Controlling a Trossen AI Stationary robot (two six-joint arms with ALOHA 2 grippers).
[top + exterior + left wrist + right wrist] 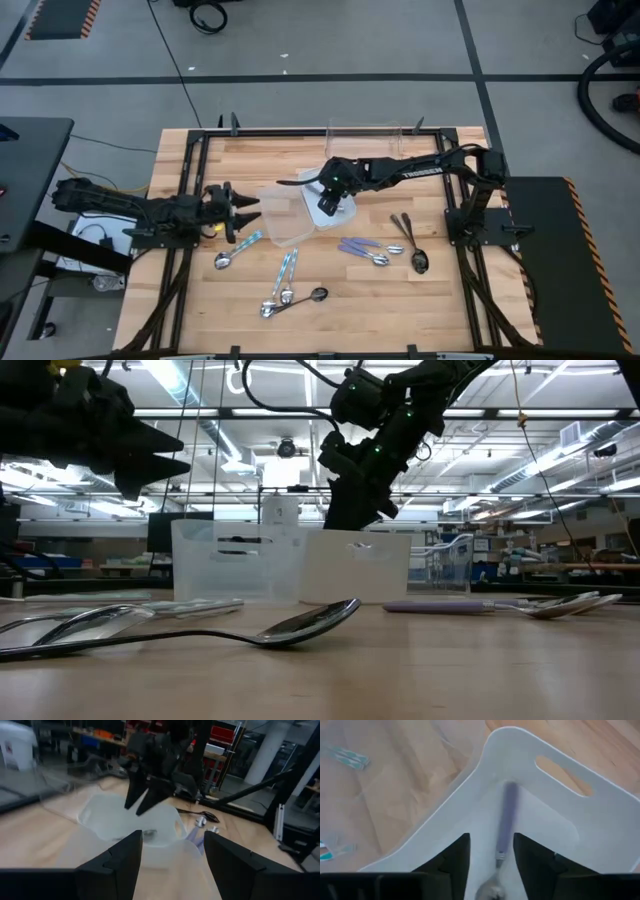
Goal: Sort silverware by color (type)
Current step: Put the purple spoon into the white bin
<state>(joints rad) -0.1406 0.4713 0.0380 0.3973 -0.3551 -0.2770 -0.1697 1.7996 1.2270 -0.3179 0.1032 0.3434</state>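
Observation:
My right gripper (330,203) hangs open, pointing down over a white plastic container (345,207) mid-table. In the right wrist view a purple-handled spoon (508,815) shows blurred inside that container (545,820), below the gap between my open fingers (491,840); they do not touch it. My left gripper (243,214) is open, level above the table's left side, facing a clear container (285,222). Light-blue spoons (287,268) lie near the middle front, purple ones (360,248) and dark ones (405,232) to the right, all flat on the wood.
A further clear container (365,135) stands at the far edge. A dark spoon (300,624) lies near the front edge beside several light-blue ones (272,303). Two light-blue spoons lie just in front of my left gripper. Black frame rails (190,180) line the table's sides.

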